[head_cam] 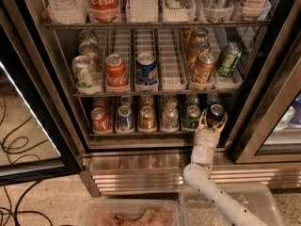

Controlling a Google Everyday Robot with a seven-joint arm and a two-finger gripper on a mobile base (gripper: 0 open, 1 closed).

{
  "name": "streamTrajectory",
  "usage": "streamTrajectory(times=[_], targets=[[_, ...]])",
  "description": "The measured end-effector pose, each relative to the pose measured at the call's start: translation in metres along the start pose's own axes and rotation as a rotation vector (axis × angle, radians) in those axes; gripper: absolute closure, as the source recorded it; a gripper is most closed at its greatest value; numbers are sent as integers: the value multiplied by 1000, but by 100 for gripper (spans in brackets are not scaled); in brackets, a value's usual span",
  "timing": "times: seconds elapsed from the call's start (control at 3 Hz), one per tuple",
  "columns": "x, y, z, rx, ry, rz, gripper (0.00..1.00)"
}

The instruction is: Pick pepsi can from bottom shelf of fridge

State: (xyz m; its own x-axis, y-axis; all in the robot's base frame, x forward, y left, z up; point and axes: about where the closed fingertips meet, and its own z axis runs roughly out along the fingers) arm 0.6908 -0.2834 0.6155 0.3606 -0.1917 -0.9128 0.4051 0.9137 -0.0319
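The fridge [56, 88] stands open in the camera view. On its bottom shelf [141, 135] a row of small cans stands at the front. A dark blue pepsi can [216, 112] with a silver top is at the far right of that row. My gripper [212, 122] reaches up from below on the white arm [205, 149]. It is open, with one finger on each side of this can's lower part. A second blue can [125, 118] stands further left on the same shelf, between a red can [100, 120] and an orange can [147, 118].
The shelf above holds a red Coca-Cola can [115, 72], a pepsi can [146, 70], orange cans [204, 67] and a green can [228, 60] in white slotted trays. The ribbed steel base [141, 173] lies below. Clear plastic bins [131, 215] sit at the bottom edge. Cables [19, 149] lie on the floor at left.
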Motion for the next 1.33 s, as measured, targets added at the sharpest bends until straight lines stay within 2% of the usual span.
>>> streamTrajectory(times=[0.33, 0.67, 1.33], targets=[[0, 0, 0, 0, -1, 0, 100], [-27, 0, 4, -1, -20, 30, 100], [-38, -5, 0, -36, -17, 0, 100]])
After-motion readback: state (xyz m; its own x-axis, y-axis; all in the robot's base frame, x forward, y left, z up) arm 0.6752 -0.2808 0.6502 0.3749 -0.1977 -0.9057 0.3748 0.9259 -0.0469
